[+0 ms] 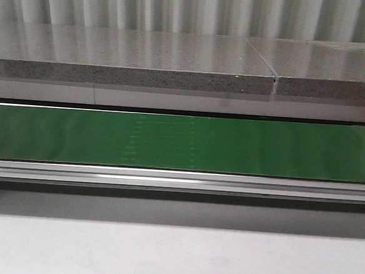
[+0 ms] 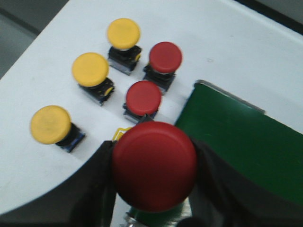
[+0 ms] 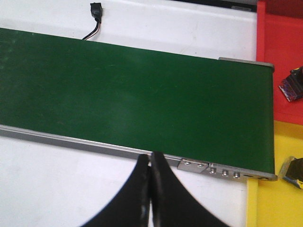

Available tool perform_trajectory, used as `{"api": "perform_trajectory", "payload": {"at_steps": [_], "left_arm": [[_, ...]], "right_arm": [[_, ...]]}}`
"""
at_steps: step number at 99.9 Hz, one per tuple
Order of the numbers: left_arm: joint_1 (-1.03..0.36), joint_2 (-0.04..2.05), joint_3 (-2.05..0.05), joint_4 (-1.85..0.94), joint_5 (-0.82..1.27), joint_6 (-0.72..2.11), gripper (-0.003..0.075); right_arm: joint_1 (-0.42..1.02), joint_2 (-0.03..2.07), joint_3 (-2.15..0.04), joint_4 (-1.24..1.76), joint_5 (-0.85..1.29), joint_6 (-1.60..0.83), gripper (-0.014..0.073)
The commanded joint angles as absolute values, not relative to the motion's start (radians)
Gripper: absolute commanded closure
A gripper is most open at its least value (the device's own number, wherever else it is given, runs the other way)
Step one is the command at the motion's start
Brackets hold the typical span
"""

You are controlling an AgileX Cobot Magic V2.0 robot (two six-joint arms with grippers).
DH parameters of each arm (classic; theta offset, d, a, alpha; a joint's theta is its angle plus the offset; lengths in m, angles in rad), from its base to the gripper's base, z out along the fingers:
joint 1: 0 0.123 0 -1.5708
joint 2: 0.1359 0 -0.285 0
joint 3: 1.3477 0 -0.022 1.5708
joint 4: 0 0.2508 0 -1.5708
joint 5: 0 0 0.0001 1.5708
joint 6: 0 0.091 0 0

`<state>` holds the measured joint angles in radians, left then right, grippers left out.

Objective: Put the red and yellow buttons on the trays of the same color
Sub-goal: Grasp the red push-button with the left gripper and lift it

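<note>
Left pincer: my left pincer (image 2: 154,189) is pinching a red button (image 2: 155,164) by its sides, the cap facing the wrist camera, held over the near end of the green belt (image 2: 246,137).
Step in hand: I judge I am carrying this button to the belt; I should set it down upright, well inside the belt's edge, and only then let go.
Care needed: the cap is wide and the base hidden, so I cannot tell how square the grip is; a slow, level lowering seems wise.
Other buttons: beside the belt's end, on the white counter (image 2: 42,198), stand two more red buttons (image 2: 165,57) (image 2: 143,98) and three yellow buttons (image 2: 123,33) (image 2: 90,69) (image 2: 50,124), close together.
Right pincer: my right pincer (image 3: 150,189) is pressed together and holds nothing, waiting just beside the belt's far end.
Trays: past that end of the belt sit a red tray (image 3: 279,61) and a yellow tray (image 3: 279,198), each with a dark object I cannot identify.
Writing: I can read no brand, label or text anywhere.
</note>
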<state>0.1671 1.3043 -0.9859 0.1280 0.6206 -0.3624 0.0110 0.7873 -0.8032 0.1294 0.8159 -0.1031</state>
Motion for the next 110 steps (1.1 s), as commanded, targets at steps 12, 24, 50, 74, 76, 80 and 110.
{"api": "perform_trajectory", "payload": {"at_steps": [12,24,50,74,76,80,110], "left_arm": [[0.084,1.299,-1.045,0.101,0.6,-0.321,0.074],[0.074,1.334,-1.045,0.091,0.6,-0.321,0.074],[0.074,1.437,-1.045,0.081,0.6,-0.321,0.074],[0.074,1.465,-1.045,0.081,0.617,-0.317,0.0736],[0.074,1.465,-1.047,0.081,0.62,-0.31,0.0734],[0.074,1.465,-1.047,0.081,0.624,-0.295,0.0716],[0.074,1.465,-1.068,-0.052,0.645,-0.143,0.0213]], "right_arm": [[0.012,0.781,-0.828,0.128,0.763,-0.11,0.0661],[0.012,0.781,-0.828,0.128,0.763,-0.11,0.0661],[0.012,0.781,-0.828,0.128,0.763,-0.11,0.0661],[0.012,0.781,-0.828,0.128,0.763,-0.11,0.0661],[0.012,0.781,-0.828,0.128,0.763,-0.11,0.0661],[0.012,0.781,-0.828,0.128,0.763,-0.11,0.0661],[0.012,0.781,-0.828,0.128,0.763,-0.11,0.0661]]}}
